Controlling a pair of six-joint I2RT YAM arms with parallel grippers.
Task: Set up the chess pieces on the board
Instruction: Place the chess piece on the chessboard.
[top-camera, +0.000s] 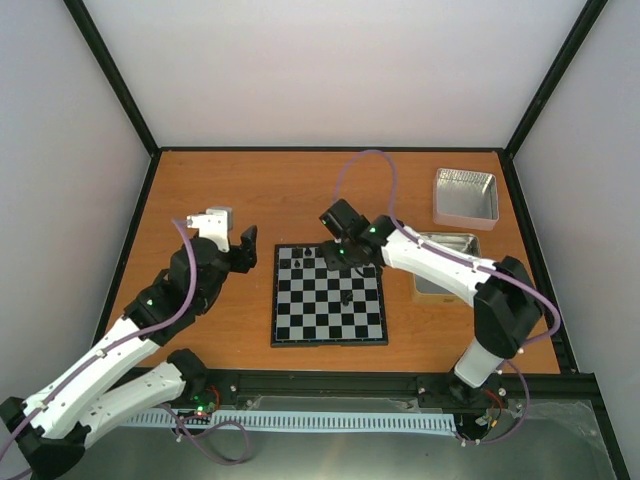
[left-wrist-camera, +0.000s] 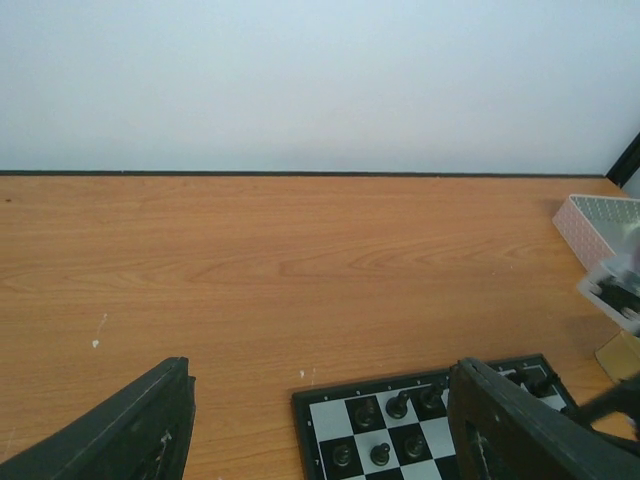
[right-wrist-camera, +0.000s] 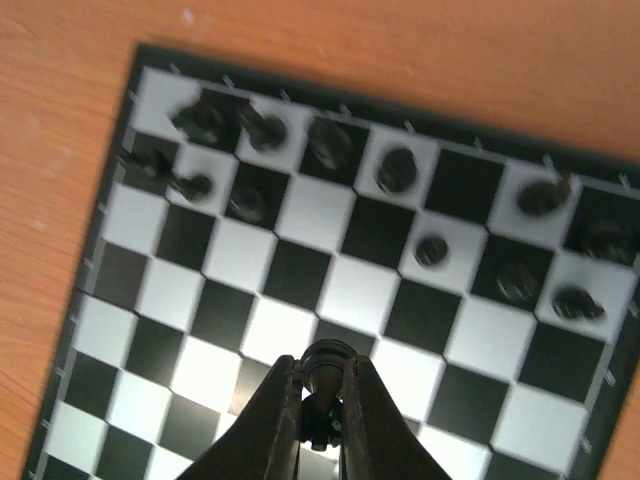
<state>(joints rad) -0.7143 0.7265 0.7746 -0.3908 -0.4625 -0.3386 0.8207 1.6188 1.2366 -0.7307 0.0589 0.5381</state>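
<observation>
Our right gripper (right-wrist-camera: 322, 400) is clamped on a small black chess piece (right-wrist-camera: 327, 360) over the black-and-silver checked board (right-wrist-camera: 300, 215); other black pieces (right-wrist-camera: 398, 170) occupy its far rows. We should lower it plumb onto a vacant square, then release. Our left gripper (left-wrist-camera: 322, 385) stands wide, holding nothing. Of the square silver metal tins (top-camera: 466, 195), the far one looks empty; the full contents of the nearer one, crossed by our right arm, cannot be made out.

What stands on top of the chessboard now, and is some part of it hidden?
Black chess pieces stand along the far rows of the board. The right gripper holds one more piece over it; what lies directly beneath is hidden.
</observation>
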